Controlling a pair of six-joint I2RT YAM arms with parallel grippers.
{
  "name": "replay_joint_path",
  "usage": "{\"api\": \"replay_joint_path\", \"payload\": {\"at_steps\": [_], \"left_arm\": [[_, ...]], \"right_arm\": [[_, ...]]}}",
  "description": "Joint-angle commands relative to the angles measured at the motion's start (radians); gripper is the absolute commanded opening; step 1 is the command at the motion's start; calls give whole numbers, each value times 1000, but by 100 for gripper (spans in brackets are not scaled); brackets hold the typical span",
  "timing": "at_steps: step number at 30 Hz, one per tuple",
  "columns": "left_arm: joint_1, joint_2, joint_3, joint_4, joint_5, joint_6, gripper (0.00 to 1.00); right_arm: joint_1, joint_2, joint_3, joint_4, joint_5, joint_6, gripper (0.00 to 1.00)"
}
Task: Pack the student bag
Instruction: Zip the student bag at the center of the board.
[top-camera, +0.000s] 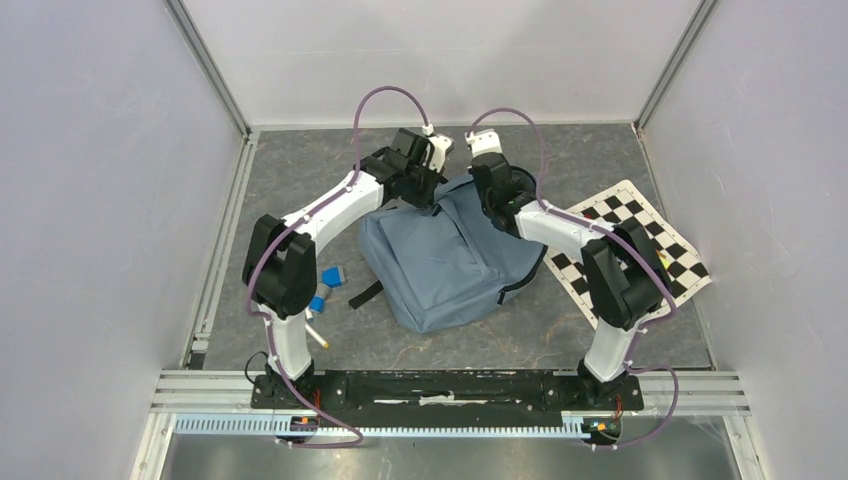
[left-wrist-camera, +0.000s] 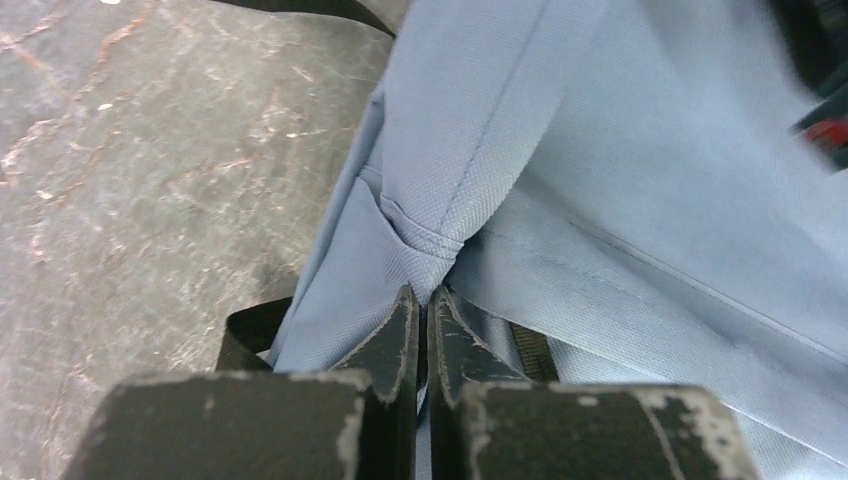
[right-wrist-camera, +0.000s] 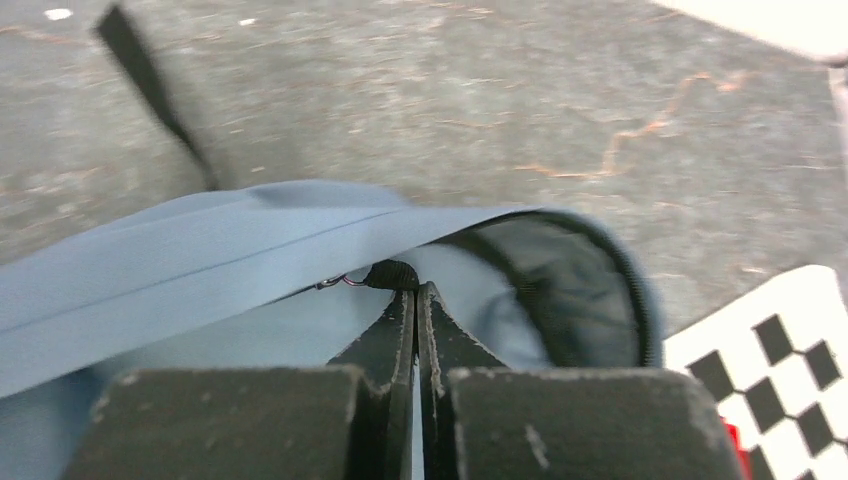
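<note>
Smack in the middle of the grey table (top-camera: 300, 170) sits the blue-grey backpack (top-camera: 445, 262), front pocket up, with both arms reaching to its far end. Left gripper (left-wrist-camera: 425, 298) is squeezed tight on a bunched fold of the backpack's fabric. Right gripper (right-wrist-camera: 416, 295) is clamped on the little black zipper pull (right-wrist-camera: 390, 273) beside the backpack's open mouth. Checkerboard sheet (top-camera: 625, 212) lies right of the backpack, and a couple of blue blocks (top-camera: 333, 276) left of it.

the left gripper (left-wrist-camera: 425, 300) is pinching a bunched fold of the student bag (left-wrist-camera: 600, 180), which is lying on the grey table (left-wrist-camera: 150, 170)
</note>
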Motion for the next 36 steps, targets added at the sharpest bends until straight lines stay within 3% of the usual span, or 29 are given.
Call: {"api": "replay_joint_path", "payload": {"at_steps": [1, 6, 9, 15, 18, 19, 22, 24, 29, 36], "left_arm": [[30, -62, 61, -89, -172, -35, 2], [50, -90, 67, -127, -257, -55, 2], [88, -109, 32, -140, -239, -93, 2], [149, -179, -46, -152, -265, -101, 2], [147, -234, -71, -133, -189, -70, 4], [147, -251, -79, -121, -142, -57, 10], [148, -301, -86, -65, -16, -24, 59], [144, -322, -80, -11, 55, -7, 81], [121, -322, -72, 174, 179, 67, 98], [103, -148, 20, 219, 253, 158, 100]], "right_arm": [[-70, -54, 41, -29, 206, -146, 0], [-134, -55, 46, -65, 215, -218, 0], [-167, -46, 93, -201, 128, -200, 0], [-219, -75, 124, -435, -286, -105, 0], [-224, -99, 130, -482, -512, -94, 0], [-224, -106, 138, -492, -572, -93, 0], [-224, -121, 164, -526, -705, -87, 0], [-224, -139, 172, -536, -764, -86, 0], [-225, -165, 186, -556, -818, -88, 0], [-224, -207, 217, -574, -838, -80, 0]]}}
